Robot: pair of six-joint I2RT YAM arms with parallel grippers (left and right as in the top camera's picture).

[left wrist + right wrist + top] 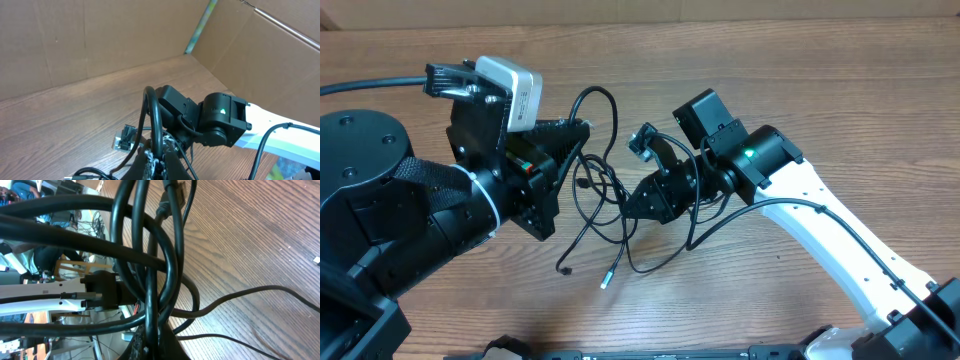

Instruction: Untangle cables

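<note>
Both sets of fingers look clamped on the cables [608, 200] in the middle of the table [800, 80]: left gripper [585, 130] at 10 o'clock of the tangle, right gripper [626, 203] at 3. I'd call this the pull-apart stage, and next they need to separate slowly so the loops don't cinch.

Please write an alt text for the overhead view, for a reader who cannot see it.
Over a wooden table, the left gripper and the right gripper are each shut on one tangle of thin black cables between them. Loose ends trail onto the wood, one with a silvery tip.
</note>
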